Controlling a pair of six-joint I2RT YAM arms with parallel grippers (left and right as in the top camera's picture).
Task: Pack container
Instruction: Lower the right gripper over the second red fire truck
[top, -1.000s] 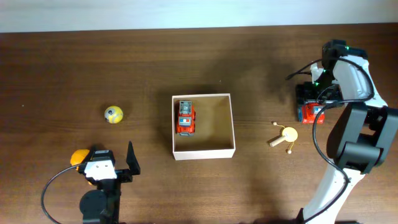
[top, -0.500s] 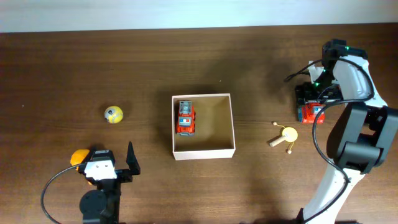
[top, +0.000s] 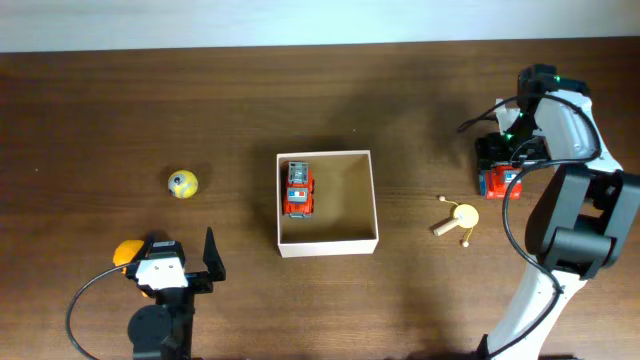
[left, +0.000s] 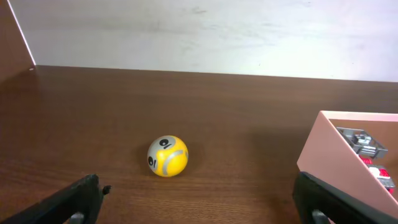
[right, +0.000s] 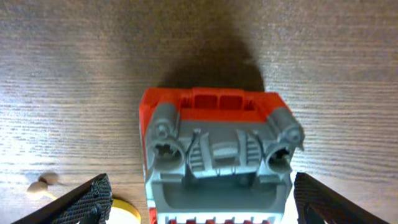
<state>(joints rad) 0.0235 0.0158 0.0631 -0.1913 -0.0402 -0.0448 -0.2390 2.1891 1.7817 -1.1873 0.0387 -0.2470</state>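
Note:
The container (top: 350, 205), a shallow white-walled box with a tan inside, sits mid-table and holds a red toy truck (top: 298, 189) along its left wall. A second red and grey truck (top: 499, 184) stands at the right. My right gripper (top: 503, 160) is above it, open, with a finger on each side of the truck (right: 217, 143) in the right wrist view (right: 208, 202). My left gripper (top: 172, 252) is open and empty near the front left. In its wrist view (left: 202, 208) a yellow ball (left: 167, 156) lies ahead and the container's wall (left: 329, 155) is at the right.
The yellow ball (top: 182, 184) lies left of the container. An orange ball (top: 125, 251) sits beside my left gripper. A yellow disc toy with wooden pegs (top: 458, 218) lies front-left of the right-hand truck, and shows in the right wrist view (right: 121, 213).

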